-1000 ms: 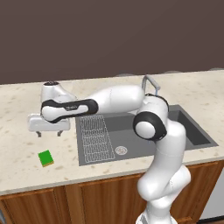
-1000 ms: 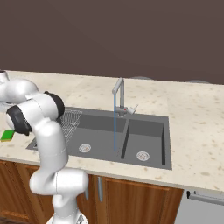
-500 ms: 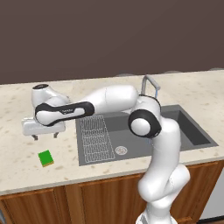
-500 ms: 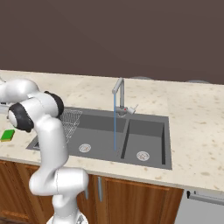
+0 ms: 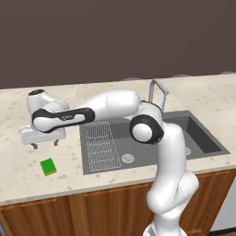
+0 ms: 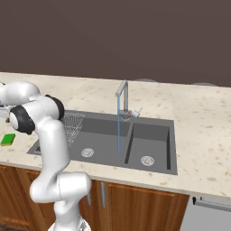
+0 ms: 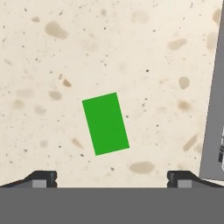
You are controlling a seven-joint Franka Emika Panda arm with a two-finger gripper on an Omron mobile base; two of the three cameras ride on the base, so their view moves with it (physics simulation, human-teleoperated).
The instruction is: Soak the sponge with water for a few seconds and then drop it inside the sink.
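The pincer (image 5: 44,145) hangs wide open above the sponge (image 5: 48,166), whose yellow-brown underside barely shows.

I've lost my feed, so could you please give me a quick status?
Gripper open, above counter. Sponge on counter, untouched. Water running into sink. Nothing in the way.

Arm outstretched leftward, fingers (image 5: 44,145) spread, empty

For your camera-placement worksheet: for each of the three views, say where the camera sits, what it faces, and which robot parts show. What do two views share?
Left base view: behind-left, over the counter; arm, open gripper above sponge.
Right base view: behind-right, facing sink, water; arm at left.
Hand view: on the hand, looking down at sponge; fingertips below.
Shared: both base views show sink and sponge.
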